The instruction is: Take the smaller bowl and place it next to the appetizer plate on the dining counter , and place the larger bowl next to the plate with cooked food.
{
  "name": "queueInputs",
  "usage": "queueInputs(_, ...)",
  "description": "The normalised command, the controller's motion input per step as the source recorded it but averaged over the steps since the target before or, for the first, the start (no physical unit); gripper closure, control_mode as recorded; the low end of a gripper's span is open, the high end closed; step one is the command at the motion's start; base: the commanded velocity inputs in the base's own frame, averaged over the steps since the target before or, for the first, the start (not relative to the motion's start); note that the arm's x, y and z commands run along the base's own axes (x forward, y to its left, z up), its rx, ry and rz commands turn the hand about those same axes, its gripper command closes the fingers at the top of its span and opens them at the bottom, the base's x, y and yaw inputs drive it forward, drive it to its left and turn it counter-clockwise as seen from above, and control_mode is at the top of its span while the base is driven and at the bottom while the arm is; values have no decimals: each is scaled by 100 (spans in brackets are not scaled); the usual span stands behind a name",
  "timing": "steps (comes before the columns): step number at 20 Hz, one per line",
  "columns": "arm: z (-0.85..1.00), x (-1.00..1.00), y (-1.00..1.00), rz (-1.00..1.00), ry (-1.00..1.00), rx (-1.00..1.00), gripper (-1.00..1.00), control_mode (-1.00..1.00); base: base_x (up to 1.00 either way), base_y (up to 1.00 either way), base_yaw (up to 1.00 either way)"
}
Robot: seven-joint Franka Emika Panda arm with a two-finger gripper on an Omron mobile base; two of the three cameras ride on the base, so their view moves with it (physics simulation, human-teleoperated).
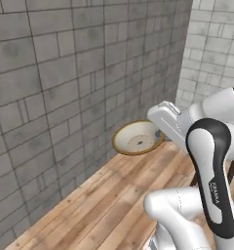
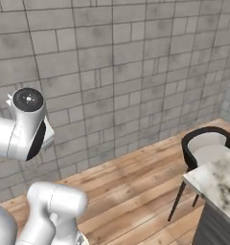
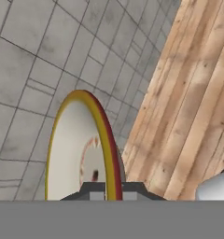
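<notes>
I carry the smaller bowl [image 1: 137, 137], jaws clenched on its rim; next I must drive toward the dining counter [image 2: 216, 184] at four o'clock.

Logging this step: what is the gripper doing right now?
Gripper: shut on the rim of the small bowl, carried in the air.

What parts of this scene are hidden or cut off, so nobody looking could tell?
- Pincer fingertips: left base view, hidden behind the bowl and the white hand.
- Dining counter: right base view, cut off by the right edge; any plates unseen.
- Bowl's lower part: hand view, cut off at the bottom.
- Stool: partly behind the counter.
</notes>
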Motion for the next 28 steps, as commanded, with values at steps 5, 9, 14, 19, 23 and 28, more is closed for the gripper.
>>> queueInputs(5,0,0,0,0,0,0,100,100,91,37,-63)
queueInputs(9,0,0,0,0,0,0,100,100,85,43,-65)
queueInputs(14,0,0,0,0,0,0,100,100,80,46,-66)
queueInputs(19,0,0,0,0,0,0,100,100,75,48,-68)
queueInputs(23,0,0,0,0,0,0,100,100,72,62,-68)
queueInputs(28,0,0,0,0,0,0,100,100,66,71,-69)
